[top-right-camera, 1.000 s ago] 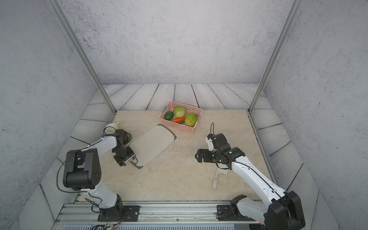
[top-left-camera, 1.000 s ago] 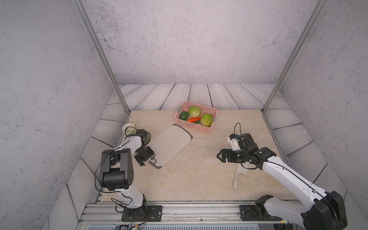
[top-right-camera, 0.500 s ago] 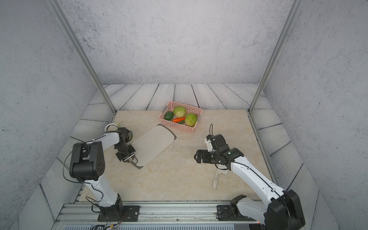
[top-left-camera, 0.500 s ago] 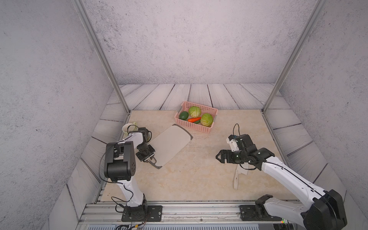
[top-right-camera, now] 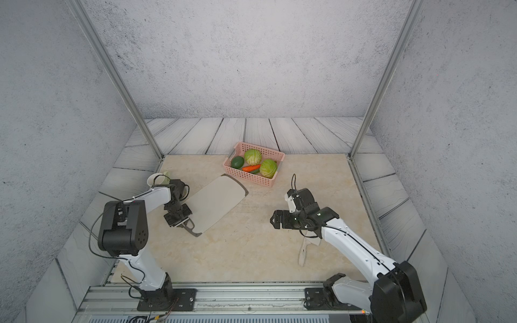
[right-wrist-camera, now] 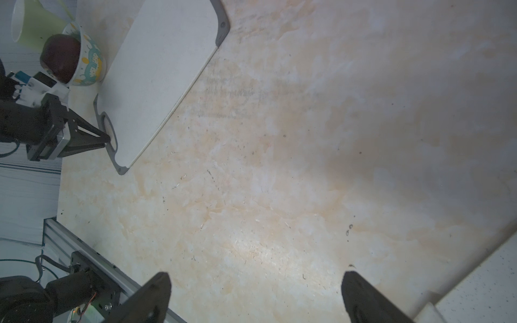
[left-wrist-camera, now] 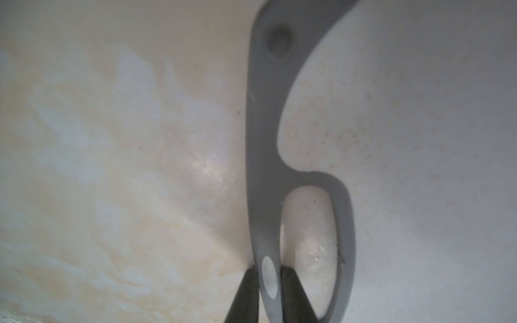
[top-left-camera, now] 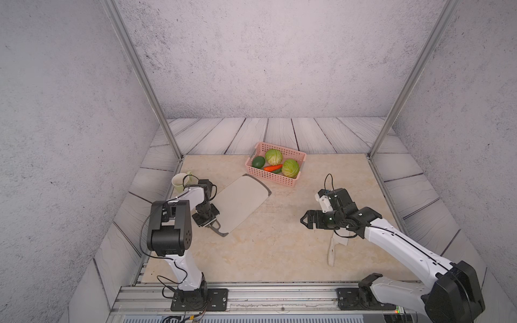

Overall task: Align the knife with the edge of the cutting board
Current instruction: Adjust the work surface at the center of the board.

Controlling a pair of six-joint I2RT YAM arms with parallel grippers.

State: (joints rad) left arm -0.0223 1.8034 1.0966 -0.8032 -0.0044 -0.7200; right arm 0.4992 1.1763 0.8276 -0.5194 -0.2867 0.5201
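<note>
**Top views:** The cutting board [top-left-camera: 242, 202] lies diagonally on the bench [top-left-camera: 265, 251]. The left claw [top-left-camera: 208, 222] sits at the board's handle end. The knife [top-left-camera: 331, 251] lies flat, well apart from the board and partly under the right arm. The right claw [top-left-camera: 306, 221] hovers between board and knife, jaws apart and empty.

**Left wrist view:** The left claw is clamped on the board's dark rim beside the cutout.

**Right wrist view:** The board lies well off, and nothing sits between the fingers.

**Status:** The board appears secured. Knife pickup and alignment remain.

pale grey-rimmed cutting board [top-left-camera: 240, 202] lying diagonal, cream-handled knife [top-left-camera: 331, 250] flat well apart
</note>
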